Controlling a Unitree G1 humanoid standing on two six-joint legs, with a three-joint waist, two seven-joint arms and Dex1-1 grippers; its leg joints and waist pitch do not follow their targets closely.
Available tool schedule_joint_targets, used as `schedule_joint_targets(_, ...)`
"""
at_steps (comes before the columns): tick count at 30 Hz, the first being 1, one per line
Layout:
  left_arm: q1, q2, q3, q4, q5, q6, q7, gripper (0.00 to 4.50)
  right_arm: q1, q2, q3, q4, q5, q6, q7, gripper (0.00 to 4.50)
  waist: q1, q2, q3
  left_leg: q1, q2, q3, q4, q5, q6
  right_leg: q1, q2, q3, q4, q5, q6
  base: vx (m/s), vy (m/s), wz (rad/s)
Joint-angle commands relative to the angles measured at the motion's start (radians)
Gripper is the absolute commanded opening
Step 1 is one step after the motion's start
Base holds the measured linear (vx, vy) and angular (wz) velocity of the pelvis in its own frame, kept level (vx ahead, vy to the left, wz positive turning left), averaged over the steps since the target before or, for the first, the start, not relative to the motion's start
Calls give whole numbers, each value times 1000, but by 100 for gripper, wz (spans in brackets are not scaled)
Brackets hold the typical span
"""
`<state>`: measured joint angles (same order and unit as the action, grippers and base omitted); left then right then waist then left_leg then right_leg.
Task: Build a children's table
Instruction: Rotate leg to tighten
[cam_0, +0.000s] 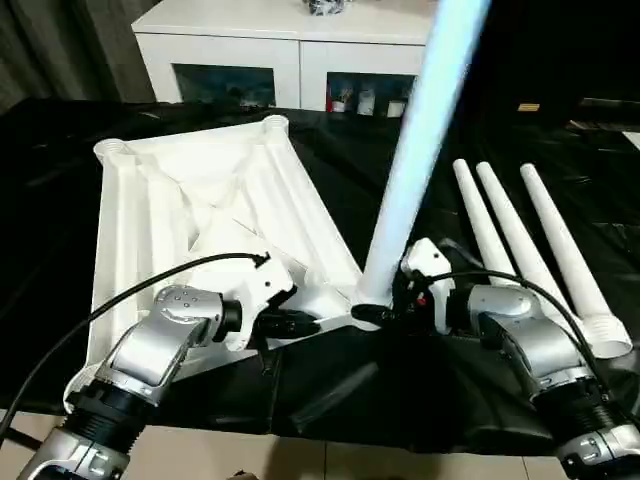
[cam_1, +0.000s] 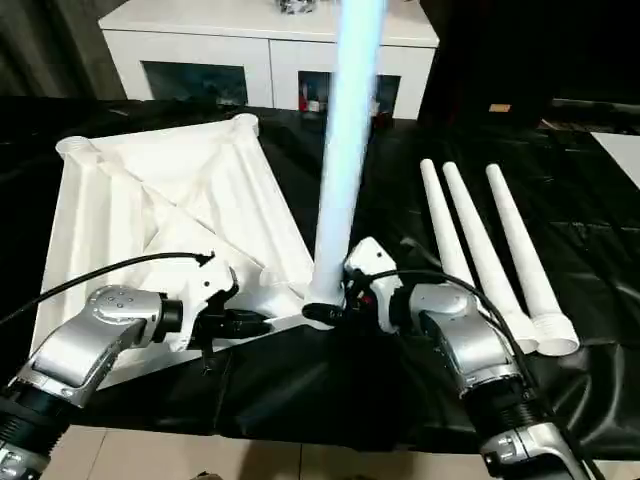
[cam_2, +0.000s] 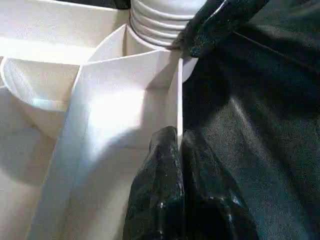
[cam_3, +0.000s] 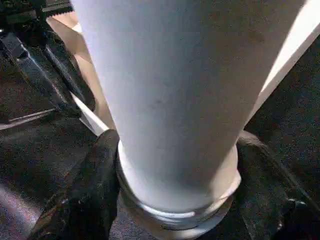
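At near edge of black-covered table (cam_0: 560, 170), head view: your tabletop (cam_0: 200, 200) lies ribs-up; upright leg (cam_0: 420, 150) stands in its near corner socket; three legs (cam_0: 530, 250) lie right.
Left wrist view: your left gripper (cam_2: 179, 150) clenched on tabletop's thin rim.
Right wrist view: your right gripper (cam_3: 175, 170) straddles upright leg's flared base, fingers (cam_3: 95, 185) either side.

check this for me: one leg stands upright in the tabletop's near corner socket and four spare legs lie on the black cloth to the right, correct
Not quite: three spare legs lie on the black cloth, not four, as the left eye view shows. The rest holds: one leg stands upright in the tabletop's near corner socket.
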<state>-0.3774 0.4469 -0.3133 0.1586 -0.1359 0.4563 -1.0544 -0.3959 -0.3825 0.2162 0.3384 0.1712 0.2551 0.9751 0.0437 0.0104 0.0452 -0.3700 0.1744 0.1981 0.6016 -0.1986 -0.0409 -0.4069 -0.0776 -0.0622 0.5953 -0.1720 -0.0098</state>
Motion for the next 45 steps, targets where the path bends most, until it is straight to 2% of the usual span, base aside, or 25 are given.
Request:
schedule_joint_targets(1, -5, -9, -10, -26, -29, 0, -25, 0, 11, 3, 2, -4, 9, 12, 7, 276, -2, -3, -59, 15, 58, -25, -74, -175, 47, 49, -66, 49, -60, -183, -243, 0, 0, 0)
schedule_joint_targets(5, -11, -36, -10, -5, -13, -3, 17, 0, 5, 46, -18, 56, -22, 10, -110, 275, -3, -5, -57, 12, 56, -25, -75, -183, 41, 49, -68, 49, -62, -208, -240, 0, 0, 0)
schedule_joint_targets(7, -19, -65, -7, 18, 9, -9, 72, 0, 1, 81, -36, 87, -39, 13, -197, 275, -9, -7, -51, 15, 56, -26, -78, -220, 28, 44, -68, 49, -71, -275, -227, 0, 0, 0)
schedule_joint_targets(8, -37, -115, 5, 66, 40, -4, 168, 0, -8, 129, -65, 125, -50, 39, -309, 275, -11, -9, -50, 18, 55, -28, -80, -251, 13, 44, -69, 48, -77, -337, -209, 0, 0, 0)
schedule_joint_targets(9, -40, -121, 6, 72, 44, -3, 180, 0, -9, 135, -68, 129, -51, 42, -323, 274, -16, -8, -47, 21, 55, -31, -83, -276, -3, 41, -68, 48, -84, -390, -192, 0, 0, 0)
schedule_joint_targets(11, -61, -174, 18, 121, 70, 10, 277, 0, -18, 185, -95, 166, -64, 53, -443, 274, -21, -10, -47, 20, 53, -35, -84, -303, -16, 42, -70, 46, -86, -437, -167, 0, 0, 0)
schedule_joint_targets(12, -89, -239, 36, 177, 88, 34, 386, 0, -39, 239, -125, 219, -80, 64, -588, 274, -27, -7, -40, 33, 51, -34, -83, -353, -31, 27, -67, 45, -98, -513, -146, 0, 0, 0)
schedule_joint_targets(14, -136, -319, 57, 261, 111, 47, 524, 0, -79, 297, -150, 304, -96, 50, -739, 274, -30, -10, -42, 39, 43, -36, -78, -377, -35, 23, -70, 41, -110, -591, -117, 0, 0, 0)
schedule_joint_targets(16, -172, -368, 67, 324, 125, 25, 607, 0, -116, 340, -182, 373, -83, 29, -832, 274, -28, -3, -42, 49, 41, -37, -75, -397, -34, 16, -69, 37, -120, -623, -98, -30, 4, 1)
schedule_joint_targets(17, -181, -381, 70, 341, 128, 17, 626, 0, -127, 351, -192, 392, -80, 23, -859, 274, -32, -5, -42, 51, 39, -39, -74, -421, -32, 14, -67, 31, -128, -635, -83, 0, 0, 0)
schedule_joint_targets(19, -240, -428, 61, 437, 161, -53, 713, 0, -183, 384, -214, 491, -74, -18, -951, 274, -36, 0, -42, 51, 43, -44, -85, -452, -24, 19, -62, 19, -132, -593, -68, 0, 0, 0)
schedule_joint_targets(22, -274, -449, 54, 486, 175, -133, 705, 0, -211, 396, -239, 526, -74, -38, -978, 274, -35, 4, -44, 53, 42, -43, -87, -475, -20, 20, -65, 20, -134, -563, -70, 0, 0, 0)
schedule_joint_targets(24, -284, -450, 49, 494, 181, -159, 683, 0, -217, 396, -250, 522, -73, -49, -960, 274, -31, 1, -50, 42, 45, -44, -93, -435, -12, 32, -70, 26, -125, -505, -83, 0, 0, 0)
schedule_joint_targets(25, -285, -448, 48, 495, 181, -162, 671, 0, -215, 395, -255, 513, -73, -58, -947, 309, -26, 6, -52, 35, 47, -43, -97, -403, -4, 37, -72, 30, -117, -459, -99, 0, 0, 0)
schedule_joint_targets(27, -290, -441, 40, 508, 184, -176, 656, 0, -211, 389, -256, 500, -76, -88, -926, 344, -23, 3, -58, 27, 49, -37, -95, -334, 10, 42, -74, 35, -106, -361, -137, 0, 0, 0)
schedule_joint_targets(28, -291, -441, 40, 512, 184, -180, 654, 0, -210, 387, -255, 498, -78, -92, -928, 344, -23, 2, -57, 23, 48, -35, -95, -328, 16, 43, -74, 35, -105, -352, -144, 0, 0, 0)
schedule_joint_targets(29, -295, -438, 39, 532, 182, -198, 645, 0, -205, 377, -250, 492, -86, -109, -933, 365, -22, 8, -57, 22, 48, -36, -95, -324, 18, 45, -76, 35, -104, -351, -149, 0, 0, 0)
schedule_joint_targets(31, -298, -438, 39, 545, 183, -213, 639, 0, -200, 367, -243, 481, -94, -112, -935, 379, -24, 5, -57, 22, 49, -35, -95, -325, 16, 45, -76, 35, -103, -359, -156, 0, 0, 0)
schedule_joint_targets(36, -313, -440, 55, 587, 187, -316, 644, 0, -122, 309, -228, 290, -115, -70, -913, 379, -14, 0, -58, 26, 50, -30, -93, -293, 35, 46, -75, 40, -105, -337, -153, 0, 0, 0)
schedule_joint_targets(38, -312, -451, 92, 564, 130, -322, 589, 44, -72, 291, -234, 178, -93, -37, -868, 389, -11, 0, -61, 22, 53, -29, -93, -255, 46, 51, -75, 41, -98, -289, -162, 0, 0, 0)
schedule_joint_targets(40, -309, -452, 116, 528, 98, -304, 575, 55, -40, 279, -238, 118, -85, -23, -853, 389, -8, 1, -74, 14, 53, -29, -82, -162, 69, 59, -77, 42, -78, -158, -203, 0, 0, 0)
schedule_joint_targets(41, -309, -452, 116, 526, 97, -303, 574, 58, -39, 279, -238, 117, -85, -23, -853, 389, -7, -1, -80, 10, 51, -25, -71, -85, 98, 56, -74, 42, -62, -39, -232, 0, 0, 0)
schedule_joint_targets(43, -276, -422, 151, 382, 49, -260, 542, 88, 11, 254, -219, 25, -85, 1, -824, 389, -5, 1, -82, 1, 49, -24, -63, -17, 147, 59, -74, 40, -48, 70, -264, 0, 0, 0)
schedule_joint_targets(44, -276, -422, 151, 382, 49, -260, 542, 96, 11, 254, -219, 25, -85, 1, -824, 389, -3, 3, -85, 2, 51, -24, -60, 3, 162, 57, -75, 40, -43, 99, -274, 0, 0, 0)
schedule_joint_targets(45, -252, -389, 168, 293, 31, -223, 525, 96, 28, 247, -207, -10, -76, 17, -802, 389, -5, 2, -84, -6, 51, -22, -56, 33, 194, 57, -75, 39, -39, 129, -287, 0, 0, 0)
